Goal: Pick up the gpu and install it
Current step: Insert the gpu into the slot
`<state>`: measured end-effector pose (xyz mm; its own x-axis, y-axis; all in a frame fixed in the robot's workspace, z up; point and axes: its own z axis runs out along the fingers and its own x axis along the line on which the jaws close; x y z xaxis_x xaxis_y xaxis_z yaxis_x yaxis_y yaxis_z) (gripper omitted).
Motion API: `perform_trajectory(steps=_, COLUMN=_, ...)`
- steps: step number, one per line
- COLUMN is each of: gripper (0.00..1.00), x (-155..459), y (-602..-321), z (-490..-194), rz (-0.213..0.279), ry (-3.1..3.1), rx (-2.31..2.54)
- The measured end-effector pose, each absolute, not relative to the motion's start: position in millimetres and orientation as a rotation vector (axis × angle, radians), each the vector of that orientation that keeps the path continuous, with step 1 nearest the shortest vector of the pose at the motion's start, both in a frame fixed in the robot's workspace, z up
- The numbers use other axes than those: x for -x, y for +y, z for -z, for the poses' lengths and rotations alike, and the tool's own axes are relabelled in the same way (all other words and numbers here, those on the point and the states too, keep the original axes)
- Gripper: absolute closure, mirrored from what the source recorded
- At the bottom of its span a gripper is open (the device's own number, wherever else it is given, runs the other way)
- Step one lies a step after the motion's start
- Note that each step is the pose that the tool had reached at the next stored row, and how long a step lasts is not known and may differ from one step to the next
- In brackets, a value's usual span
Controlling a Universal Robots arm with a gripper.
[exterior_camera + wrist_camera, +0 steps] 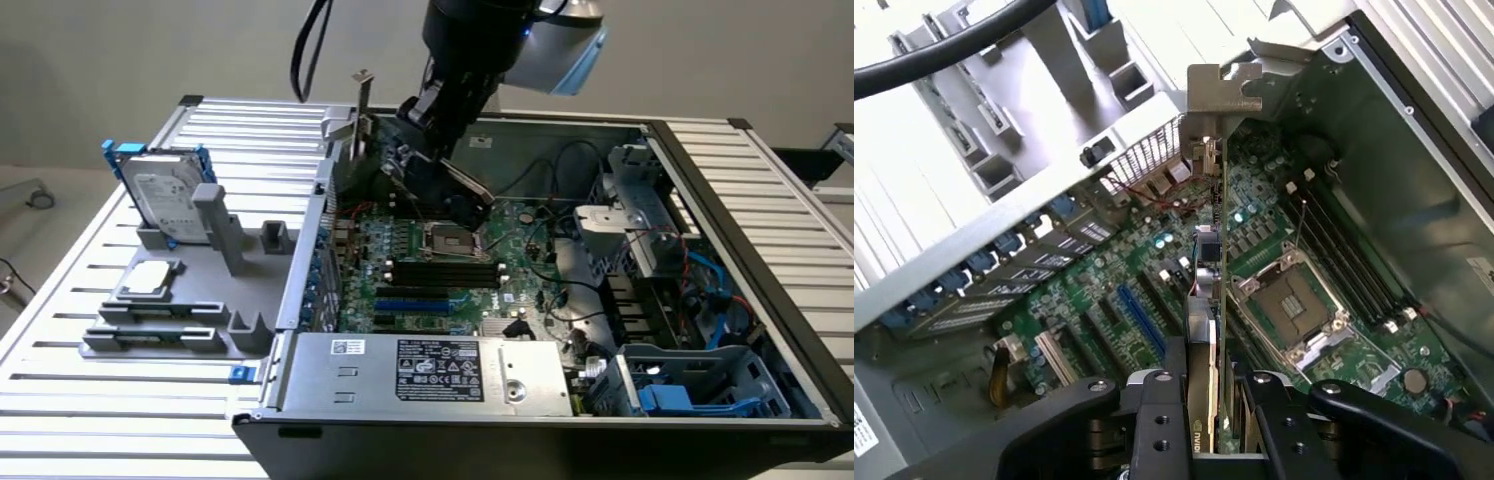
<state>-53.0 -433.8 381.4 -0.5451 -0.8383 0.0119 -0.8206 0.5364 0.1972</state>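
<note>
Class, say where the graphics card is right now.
In the wrist view the graphics card stands on edge in the gripper, over the motherboard inside the open computer case, beside the processor socket.

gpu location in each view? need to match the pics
Exterior view: gpu in the tool, over the motherboard, silver bracket poking above the case rim.
Wrist view: gpu edge-on, running from the tool to its bracket.
Shared landmark: processor socket beside it.
</note>
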Motion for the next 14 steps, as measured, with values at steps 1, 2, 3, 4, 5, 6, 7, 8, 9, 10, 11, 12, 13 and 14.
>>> perform_trajectory(steps=1, gripper=0.74, x=53.0, y=-433.8, z=-381.3, rz=0.254, ry=-2.647, rx=-1.465)
perform_trajectory(steps=2, gripper=0.74, x=53.0, y=-433.8, z=-381.2, rz=0.25, ry=-2.634, rx=-1.491)
perform_trajectory(steps=3, gripper=0.74, x=53.0, y=-433.8, z=-381.0, rz=0.246, ry=-2.622, rx=-1.517)
perform_trajectory(steps=4, gripper=0.74, x=53.0, y=-433.8, z=-380.8, rz=0.241, ry=-2.611, rx=-1.542)
perform_trajectory(steps=5, gripper=0.74, x=53.0, y=-433.8, z=-380.6, rz=0.237, ry=-2.598, rx=-1.567)
perform_trajectory(steps=6, gripper=0.74, x=53.0, y=-433.8, z=-380.3, rz=0.232, ry=-2.587, rx=-1.592)
perform_trajectory(steps=7, gripper=0.74, x=53.0, y=-433.8, z=-380.0, rz=0.227, ry=-2.575, rx=-1.617)
perform_trajectory(steps=8, gripper=0.74, x=53.0, y=-433.8, z=-379.7, rz=0.222, ry=-2.564, rx=-1.642)
perform_trajectory(steps=9, gripper=0.74, x=53.0, y=-433.8, z=-379.5, rz=0.216, ry=-2.551, rx=-1.668)
perform_trajectory(steps=10, gripper=0.74, x=53.0, y=-433.8, z=-379.2, rz=0.211, ry=-2.539, rx=-1.692)
perform_trajectory(steps=11, gripper=0.74, x=53.0, y=-433.8, z=-378.8, rz=0.207, ry=-2.526, rx=-1.716)
perform_trajectory(steps=12, gripper=0.74, x=53.0, y=-433.8, z=-378.5, rz=0.203, ry=-2.511, rx=-1.74)
perform_trajectory(steps=13, gripper=0.74, x=53.0, y=-433.8, z=-378.1, rz=0.199, ry=-2.497, rx=-1.764)
perform_trajectory(steps=14, gripper=0.74, x=53.0, y=-433.8, z=-377.7, rz=0.195, ry=-2.482, rx=-1.787)
